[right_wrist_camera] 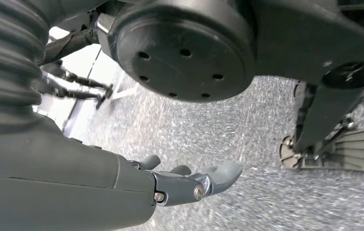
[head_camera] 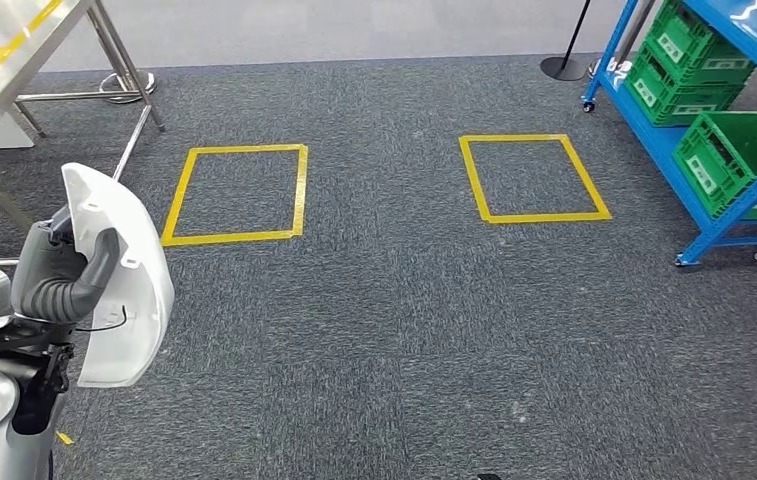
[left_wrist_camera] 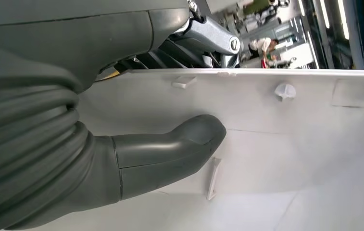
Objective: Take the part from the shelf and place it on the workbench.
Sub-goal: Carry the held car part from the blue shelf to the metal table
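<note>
**Desk:** What does your left hand have?

**Me:** My left hand [head_camera: 64,275] grips the white part [head_camera: 124,290], a curved plastic shell. From the head view I see it held upright at my left side, above the grey carpet [head_camera: 394,330]. In the left wrist view my thumb [left_wrist_camera: 170,149] presses flat against the shell's pale inner face [left_wrist_camera: 285,144], next to a small moulded clip [left_wrist_camera: 213,178]; the darker fingers reach over the shell's edge, so I take it as clamped between them.

**Desk:** And the right hand?

**Me:** My right hand [right_wrist_camera: 189,180] hangs low over the carpet. Its fingers are stretched out and slightly apart, and there is nothing in them.

**Desk:** Where is the part relative to the bench and the shelf?

**Me:** It is in my hand, touching neither. A metal-framed table [head_camera: 24,60] with a sloped, yellow-taped top stands at the far left, beyond the part and apart from it. The blue shelf [head_camera: 714,215] is at the far right, well apart from the part, with green crates [head_camera: 734,150] on its lower levels.

**Desk:** Anything on the floor between?

**Me:** Two yellow tape squares: one [head_camera: 239,195] ahead of my left side near the table legs, the other [head_camera: 532,178] nearer the shelf. A black stanchion base [head_camera: 564,67] sits behind, by the shelf's far end.
</note>
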Motion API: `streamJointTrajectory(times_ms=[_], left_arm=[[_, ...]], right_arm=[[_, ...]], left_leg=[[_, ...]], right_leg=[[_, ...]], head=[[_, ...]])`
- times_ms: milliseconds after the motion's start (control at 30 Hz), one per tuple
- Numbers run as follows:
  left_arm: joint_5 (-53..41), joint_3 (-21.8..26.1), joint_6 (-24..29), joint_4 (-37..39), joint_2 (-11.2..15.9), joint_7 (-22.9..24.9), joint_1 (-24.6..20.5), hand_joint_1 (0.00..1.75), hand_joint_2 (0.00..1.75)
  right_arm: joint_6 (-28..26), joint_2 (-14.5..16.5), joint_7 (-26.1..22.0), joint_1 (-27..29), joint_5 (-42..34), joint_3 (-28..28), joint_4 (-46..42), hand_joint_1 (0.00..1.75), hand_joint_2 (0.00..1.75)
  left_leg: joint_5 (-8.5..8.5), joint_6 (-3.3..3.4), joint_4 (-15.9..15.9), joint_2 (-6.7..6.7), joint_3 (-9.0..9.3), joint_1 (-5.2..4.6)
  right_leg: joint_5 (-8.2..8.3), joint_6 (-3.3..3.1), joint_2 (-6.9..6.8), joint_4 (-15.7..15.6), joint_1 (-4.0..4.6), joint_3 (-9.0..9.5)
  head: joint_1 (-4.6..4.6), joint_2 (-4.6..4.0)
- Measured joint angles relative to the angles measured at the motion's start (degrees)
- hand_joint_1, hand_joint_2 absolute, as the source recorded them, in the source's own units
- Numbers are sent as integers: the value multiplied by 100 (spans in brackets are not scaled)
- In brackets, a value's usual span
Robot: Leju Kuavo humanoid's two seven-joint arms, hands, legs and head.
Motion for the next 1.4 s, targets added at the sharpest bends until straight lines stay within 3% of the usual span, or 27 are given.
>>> streamJointTrajectory(times_ms=[33, 100, 167, 233, 300, 333, 367, 433, 500, 533, 600, 667, 700, 767, 833, 867, 900, 967, 1000, 1033, 1100, 1133, 1200, 1267, 1333, 1367, 1400], left_arm=[[22, 8, 7, 7, 8, 24, -59, 175, 175], [54, 20, 21, 16, 20, 76, -154, 175, 175], [59, 22, 36, 24, 22, 110, -221, 175, 175], [41, 10, 45, 44, 2, 131, -289, 175, 175], [16, -11, 49, 83, -34, 160, -337, 175, 175], [4, -23, 54, 107, -52, 172, -353, 175, 175], [-9, -38, 65, 130, -70, 179, -370, 175, 175], [-51, -68, 105, 155, -108, 171, -396, 175, 175], [-100, -99, 156, 140, -158, 152, -389, 175, 175], [-124, -113, 174, 121, -180, 147, -376, 175, 175], [-162, -127, 202, 67, -208, 151, -350, 175, 175], [-189, -132, 220, 2, -231, 162, -345, 175, 175], [-197, -133, 226, -29, -242, 167, -346, 175, 175], [-209, -134, 230, -60, -258, 176, -336, 175, 175], [-225, -134, 229, -61, -264, 178, -298, 175, 175], [-233, -134, 228, -61, -264, 176, -280, 175, 175], [-242, -134, 226, -62, -264, 172, -269, 175, 175], [-260, -133, 223, -76, -263, 163, -263, 175, 175], [-271, -133, 222, -86, -263, 160, -263, 175, 175], [-281, -132, 222, -98, -262, 157, -260, 175, 175], [-289, -127, 221, -117, -256, 150, -245, 175, 175], [-289, -122, 220, -131, -250, 146, -230, 175, 175], [-289, -103, 219, -157, -233, 144, -211, 175, 175], [-289, -87, 218, -169, -221, 145, -194, 175, 175], [-289, -68, 218, -163, -220, 146, -164, 175, 175], [-289, -58, 218, -161, -217, 145, -153, 175, 175], [-289, -46, 218, -159, -213, 141, -148, 175, 175]], right_arm=[[-1, -2, 5, -12, 1, 0, 0, 0, 175], [-10, -2, 16, -45, 1, -1, 0, 0, 175], [-26, -3, 14, -70, -17, -2, 0, 0, 175], [-35, -3, 5, -72, -55, -5, 0, 0, 175], [-36, -2, 2, -61, -91, -13, 0, 0, 175], [-34, -2, 2, -58, -104, -18, 0, 0, 175], [-31, -2, 2, -56, -115, -25, 0, 0, 175], [-13, -2, 2, -56, -139, -40, 0, 0, 175], [9, -2, 0, -53, -174, -59, 0, 0, 175], [16, -2, -1, -50, -191, -71, 0, 0, 175], [19, -2, 9, -49, -217, -96, 0, 0, 175], [18, -2, 15, -51, -232, -121, 0, 0, 175], [18, -2, 11, -48, -237, -133, 0, 0, 175], [17, -2, 3, -27, -240, -155, 0, 0, 175], [15, -2, 1, 1, -245, -171, 0, 0, 175], [13, -2, 2, 9, -248, -176, 0, 0, 175], [10, -2, 1, 14, -250, -180, 0, 0, 175], [5, -4, 0, 15, -250, -185, 0, 0, 175], [5, -4, -2, 14, -250, -187, 0, 0, 175], [5, -5, -1, 11, -250, -189, 0, 0, 175], [3, -4, 1, 5, -250, -191, 0, 0, 175], [1, -4, 3, 0, -250, -191, 0, 0, 175], [-9, -3, 0, -2, -250, -194, 0, 0, 175], [-26, -2, -1, 13, -249, -197, 0, 0, 175], [-36, -2, 0, 30, -248, -201, 0, 0, 175], [-37, -2, 0, 33, -248, -203, 0, 0, 175], [-37, -2, 0, 32, -247, -206, 0, 0, 175]], left_leg=[[15, -42, -5, -53, -21, 8], [48, -120, -29, -117, -53, 22], [-51, -166, 116, 77, -138, 11], [-375, -202, 689, 361, -400, 7], [-654, -242, 1383, 444, -719, 24], [-660, -257, 1522, 457, -780, 32], [-559, -268, 1434, 478, -727, 41], [-217, -275, 720, 616, -347, 52], [-37, -219, 106, 746, -18, 25], [-30, -177, -7, 763, 36, 7], [-18, -81, -14, 656, 23, -12], [5, -6, -37, 565, 22, 0], [16, 27, -50, 526, 27, 14], [20, 65, -48, 438, 16, 17], [20, 74, -34, 326, 6, 9], [20, 73, -25, 266, 4, 7], [20, 69, -16, 205, 5, 7], [22, 40, 1, 87, 0, 5], [26, 10, 3, 35, -9, 2], [34, -25, -1, -9, -18, 3], [66, -107, -38, -97, -42, 10], [68, -138, -35, -82, -55, 15], [-90, -188, 193, 134, -169, 4], [-457, -228, 854, 389, -457, 7], [-684, -268, 1482, 447, -746, 23], [-644, -280, 1525, 461, -761, 30], [-510, -287, 1344, 489, -663, 35]], right_leg=[[-3, -15, 34, -92, 11, 32], [33, -63, -58, -138, 16, 45], [82, -139, -159, -201, -3, 83], [101, -189, -260, -229, -3, 101], [96, -204, -369, -227, 3, 97], [92, -204, -425, -225, 3, 96], [86, -197, -479, -222, 1, 97], [62, -164, -575, -208, -1, 111], [23, -102, -648, -175, 19, 116], [12, -70, -682, -165, 31, 117], [1, -6, -757, -166, 32, 121], [-97, 65, -645, -40, 5, 74], [-217, 93, -532, 165, -8, -20], [-558, 124, -340, 898, -19, -381], [-712, 128, -304, 1470, -19, -692], [-629, 119, -296, 1456, -20, -704], [-448, 103, -275, 1202, -21, -594], [-79, 63, -119, 394, -21, -212], [22, 44, -51, 89, -18, -67], [52, 26, -7, -72, -6, 5], [63, -26, -69, -125, 8, 21], [86, -65, -121, -150, 4, 34], [133, -155, -226, -204, -13, 63], [143, -204, -330, -215, 1, 66], [136, -216, -451, -212, 12, 61], [130, -215, -510, -209, 14, 60], [123, -208, -568, -205, 14, 63]], head=[[0, 0], [2, 0], [-15, 0], [-39, 0], [-47, 0], [-48, 0], [-49, 0], [-49, 0], [-42, 0], [-35, 0], [-24, 0], [-18, 0], [-9, 0], [7, 0], [11, 0], [11, 0], [11, 0], [11, 0], [10, 0], [9, 0], [7, 0], [8, 0], [-12, 0], [-33, 0], [-33, 0], [-34, 0], [-34, 0]])
